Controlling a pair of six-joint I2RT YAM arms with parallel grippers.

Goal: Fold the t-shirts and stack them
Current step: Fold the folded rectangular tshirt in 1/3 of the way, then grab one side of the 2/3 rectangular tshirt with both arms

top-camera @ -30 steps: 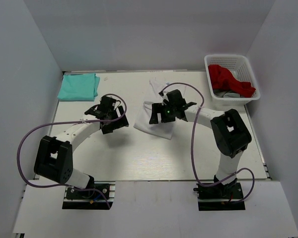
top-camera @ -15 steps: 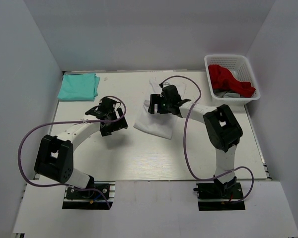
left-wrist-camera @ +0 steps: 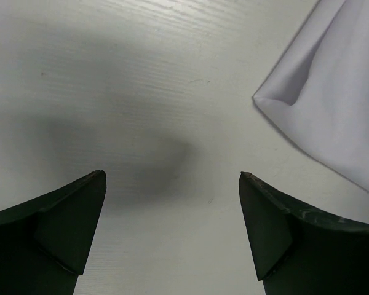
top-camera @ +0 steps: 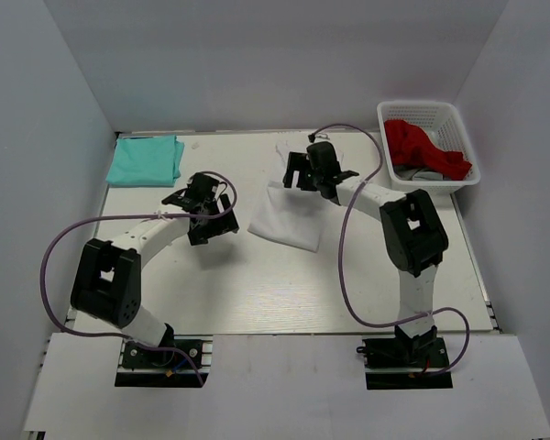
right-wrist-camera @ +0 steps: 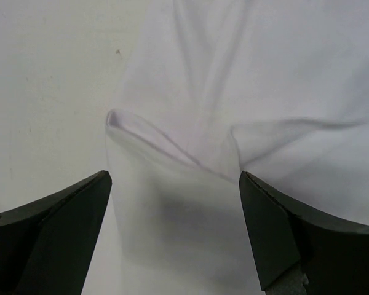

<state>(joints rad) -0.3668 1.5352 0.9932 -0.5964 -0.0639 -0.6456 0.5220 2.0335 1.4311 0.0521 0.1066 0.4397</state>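
Top external view: a thin, plain white t-shirt (top-camera: pixel 286 218) lies rumpled and partly folded near the middle of the pale wood-grain tabletop (top-camera: pixel 257 293). A plain mint-teal t-shirt (top-camera: pixel 147 159) lies folded flat in the far left corner, well apart from the white one. At the far right stands a white plastic lattice basket (top-camera: pixel 451 126) with red cloth (top-camera: pixel 422 142) bunched inside.

The right claw (top-camera: pixel 313 172) is over the far edge of the white t-shirt, spread wide and gripping nothing. In the right wrist view a raised crease of the white cloth (right-wrist-camera: pixel 246 92) sits between its two dark fingers (right-wrist-camera: pixel 55 233). The tips are above the cloth, not touching it.

The left claw (top-camera: pixel 209 213) is over bare tabletop just left of the white t-shirt, also spread wide and empty. In the left wrist view its dark fingers (left-wrist-camera: pixel 49 233) frame plain tabletop with a soft shadow. A corner of the white t-shirt (left-wrist-camera: pixel 332 92) shows at the upper right, clear of both tips.
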